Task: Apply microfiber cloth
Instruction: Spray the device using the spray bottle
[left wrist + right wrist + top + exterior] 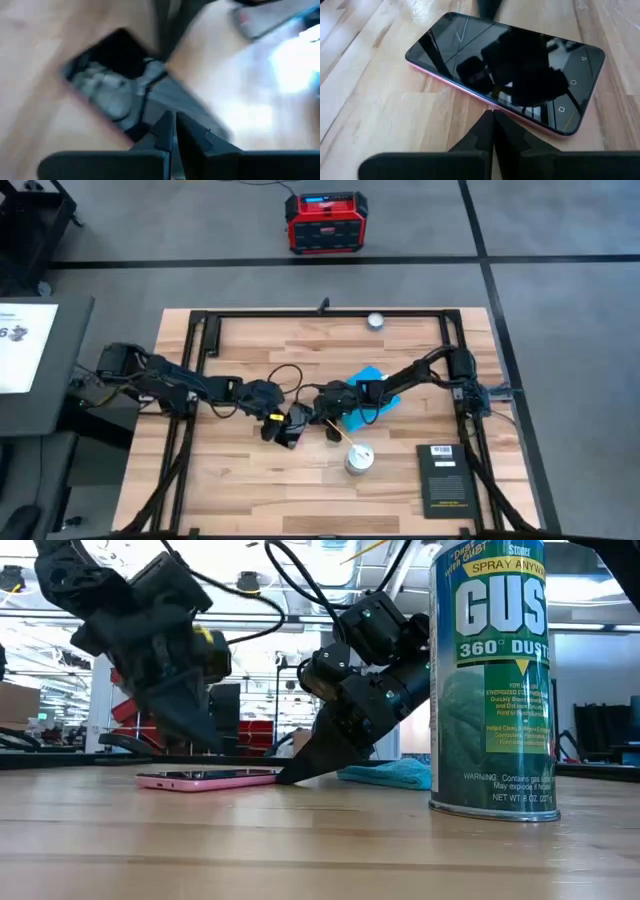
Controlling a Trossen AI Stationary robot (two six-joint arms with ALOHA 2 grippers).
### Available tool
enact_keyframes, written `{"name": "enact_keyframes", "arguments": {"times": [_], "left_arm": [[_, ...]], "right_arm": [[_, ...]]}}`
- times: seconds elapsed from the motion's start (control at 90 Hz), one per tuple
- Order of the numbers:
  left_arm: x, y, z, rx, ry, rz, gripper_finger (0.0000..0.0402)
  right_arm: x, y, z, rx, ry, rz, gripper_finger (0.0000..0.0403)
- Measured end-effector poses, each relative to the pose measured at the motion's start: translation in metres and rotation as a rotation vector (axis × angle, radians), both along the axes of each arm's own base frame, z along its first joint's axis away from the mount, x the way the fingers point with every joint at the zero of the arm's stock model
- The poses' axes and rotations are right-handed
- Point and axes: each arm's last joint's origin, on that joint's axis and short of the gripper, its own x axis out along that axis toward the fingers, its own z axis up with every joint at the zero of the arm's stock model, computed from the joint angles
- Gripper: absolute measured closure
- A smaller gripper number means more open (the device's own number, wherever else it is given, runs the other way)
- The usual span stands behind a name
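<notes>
Two dark robot arms meet at the middle of a wooden table (pixel 250 470), both bent low over a pink-backed phone (pixel 507 70) that lies flat, black screen up. The left gripper (pixel 172 131) comes in from the left side; its fingers are pressed together with nothing between them, tips just above the phone's screen. The right gripper (pixel 492 125) reaches in from the right, its two fingers likewise closed to a point and holding nothing, the tips down at the table just beside the phone's near edge.

The microfiber cloth (pixel 372 395), bright blue, lies on the table under the right arm's forearm, just right of the phone and apart from both grippers; in the low view it shows as a low teal heap (pixel 395 773) behind the right gripper's tip.

Nearer the front edge stands an upright green-labelled spray can of duster (pixel 492 680), seen from above as a silver top with a thin straw (pixel 358 457). What it holds cannot be seen. To its right lies a black booklet (pixel 445 480) with a white label. A small silver round object (pixel 375 321) sits near the table's far edge, and a red-and-black box (pixel 326 222) stands on the floor beyond.
</notes>
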Motion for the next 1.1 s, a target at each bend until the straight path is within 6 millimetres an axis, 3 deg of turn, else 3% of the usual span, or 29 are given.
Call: {"name": "enact_keyframes", "arguments": {"times": [0.222, 0.667, 1.1], "left_arm": [[0.000, 0.007, 0.002, -0.130, 0.011, 0.019, 0.0381], [-0.018, 0.028, -0.012, -0.247, 0.248, 0.081, 0.0246], [-0.019, 0.040, -0.022, -0.241, 0.289, 0.141, 0.0235]], "right_arm": [[0.000, 0.000, 0.000, -0.010, 0.000, 0.008, 0.0403], [-0.001, 0.008, -0.001, -0.014, 0.013, 0.026, 0.0403], [0.002, 0.011, 0.002, -0.017, 0.006, 0.038, 0.0403]]}}
